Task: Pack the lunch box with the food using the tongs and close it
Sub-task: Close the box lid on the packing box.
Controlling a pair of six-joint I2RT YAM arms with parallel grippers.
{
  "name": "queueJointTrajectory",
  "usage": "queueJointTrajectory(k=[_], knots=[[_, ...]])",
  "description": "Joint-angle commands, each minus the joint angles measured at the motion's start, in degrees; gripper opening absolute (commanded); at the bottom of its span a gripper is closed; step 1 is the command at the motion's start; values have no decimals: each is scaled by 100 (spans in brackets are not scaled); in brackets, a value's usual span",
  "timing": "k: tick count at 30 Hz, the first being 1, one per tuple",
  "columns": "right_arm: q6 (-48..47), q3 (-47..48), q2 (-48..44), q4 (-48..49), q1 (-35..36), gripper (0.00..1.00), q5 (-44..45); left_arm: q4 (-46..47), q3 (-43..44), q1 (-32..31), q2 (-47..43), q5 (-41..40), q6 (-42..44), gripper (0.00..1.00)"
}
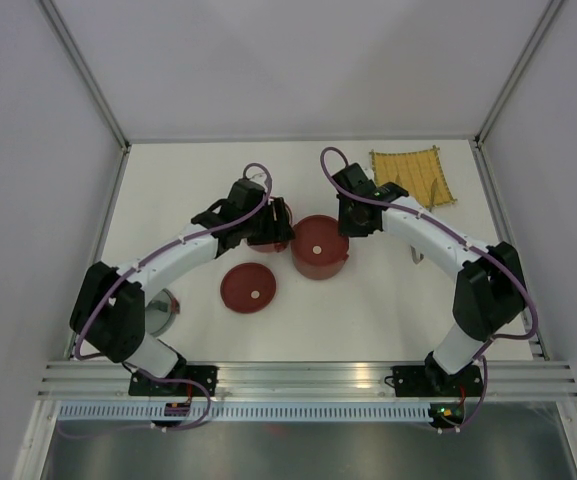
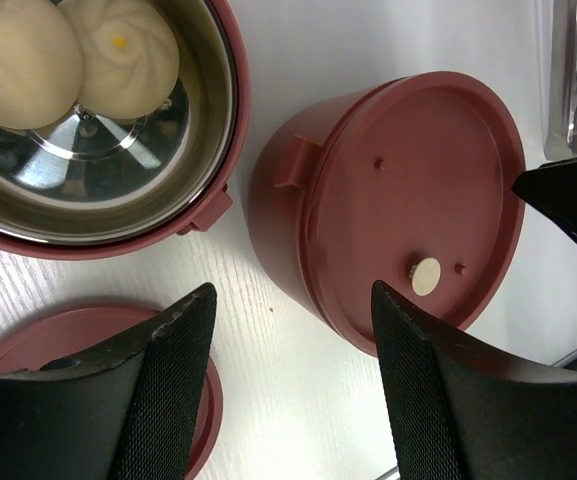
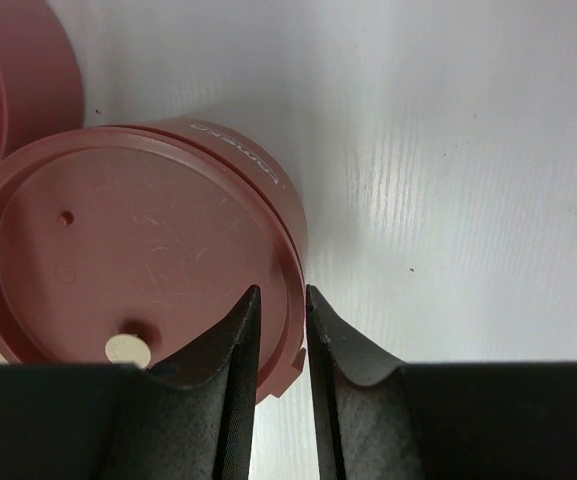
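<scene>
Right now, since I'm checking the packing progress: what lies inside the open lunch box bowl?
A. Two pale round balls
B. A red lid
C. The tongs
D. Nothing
A: the left wrist view shows two pale round balls resting on the shiny steel inside of the open bowl.

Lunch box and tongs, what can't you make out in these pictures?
Lidded bowl: contents, hidden under its lid in every view.
Open bowl: cut off by the left wrist frame; left gripper partly covers it from above.
Tongs: only part shows, cut by the left wrist frame edge.
</scene>
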Motion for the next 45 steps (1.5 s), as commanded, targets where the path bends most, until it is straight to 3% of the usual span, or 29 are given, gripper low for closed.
queueJointTrajectory(k=[1, 8, 15, 20, 33, 45], knots=[[-41, 275, 67, 55, -2, 31, 120, 209, 212, -58, 137, 50, 221, 67], [-208, 863, 50, -226, -54, 31, 339, 201, 413, -146, -100, 24, 405, 39], [-322, 935, -29, 28, -151, 13, -161, 209, 827, -453, 40, -143, 625, 3], [-191, 426, -108, 476, -151, 1, -522, 192, 950, -664, 488, -327, 599, 2], [-252, -155, 14, 1048, -151, 0, -628, -1073, 1459, -928, 1867, -1997, 248, 2], [-182, -1077, 76, 1478, -151, 1, -715, -1250, 1372, -920, 1904, -1857, 177, 2]])
